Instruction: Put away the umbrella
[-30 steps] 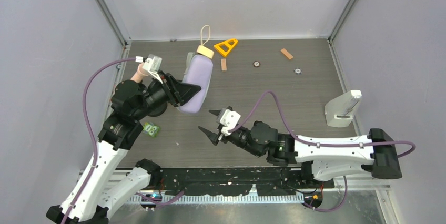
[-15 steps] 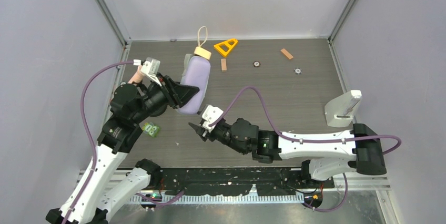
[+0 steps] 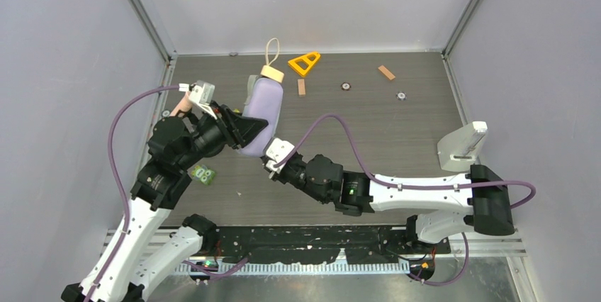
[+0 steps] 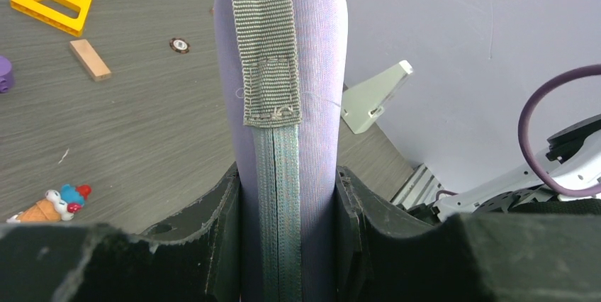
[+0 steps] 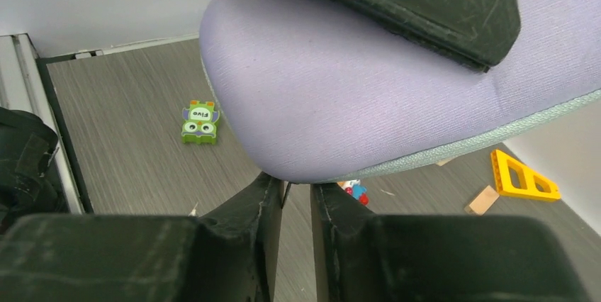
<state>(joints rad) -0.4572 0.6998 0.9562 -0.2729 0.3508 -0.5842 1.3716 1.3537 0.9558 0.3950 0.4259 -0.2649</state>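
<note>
Top: umbrella (image 3: pixel 273 72), tan handle protruding from lavender case (image 3: pixel 264 107), above table's (image 3: pixel 397 132) left side; left gripper (image 3: pixel 255 129) clamps the case's near half.
Left wrist: case fills jaws.
Right wrist: right gripper (image 5: pixel 296 196), jaws a slit under the case's near end; grasp indeterminable.

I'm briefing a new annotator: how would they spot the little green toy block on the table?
Look at the dark wood-grain table, near its left edge beside the left arm. The green block lies flat there; it is the only green thing, printed with a big-eyed cartoon face.
</note>
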